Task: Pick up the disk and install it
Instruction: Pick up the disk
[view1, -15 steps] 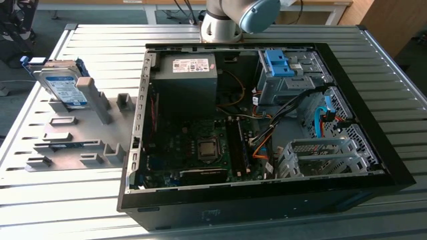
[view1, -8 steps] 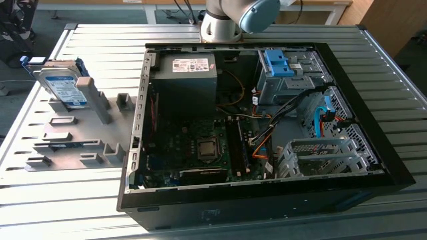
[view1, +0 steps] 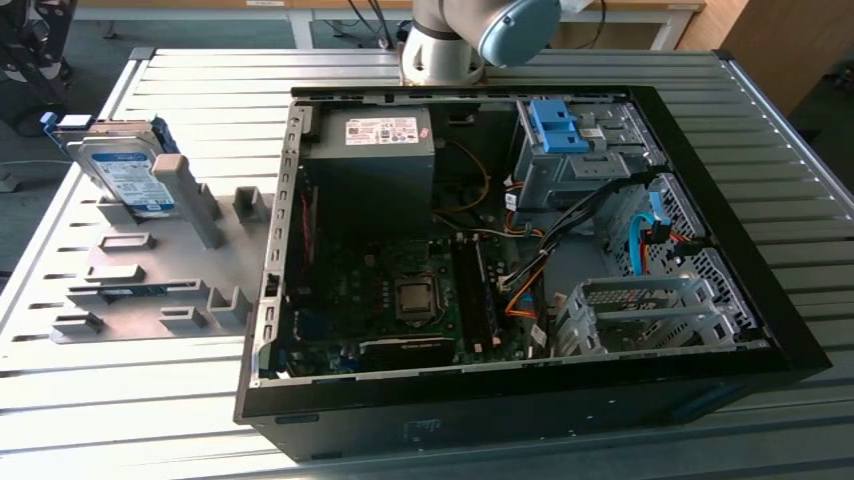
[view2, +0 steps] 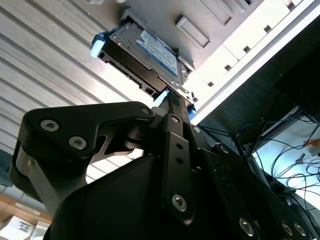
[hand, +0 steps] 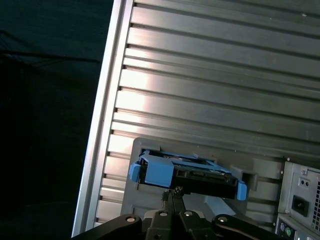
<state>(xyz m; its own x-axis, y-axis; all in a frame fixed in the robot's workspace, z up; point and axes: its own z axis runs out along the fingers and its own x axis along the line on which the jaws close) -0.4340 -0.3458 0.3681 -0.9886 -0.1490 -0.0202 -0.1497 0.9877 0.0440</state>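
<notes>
On the exterior view's left, the disk (view1: 123, 172) stands on edge in a grey holder (view1: 174, 270) on the slatted tabletop (view1: 134, 420). It leans against one of the holder's posts, with its label face turned up and toward the case. In both wrist views it sits straight ahead of the tool (hand: 175, 191). The tool's tip overlaps the drive's near edge in those pictures, but I judge a gap between them. The tool is pressed together and pinches nothing.

The step in hand looks like the approach for the pick-up, with the disk not yet gripped. A grasp would call for the tool to spread wider than the drive is thick, line up with its near end, and close on its flat faces rather than the connector.

That connector end, wrapped by the blue rail, faces the tool, so the long axis runs away from the tool and slants up with the lean.

Further right, off to the tool's side, the open computer case (view1: 801, 330) lies flat. Its drive cage (view1: 587, 170) carries a bare blue bracket (view1: 550, 125), and the arm (view1: 461, 35) rises behind the case.
</notes>
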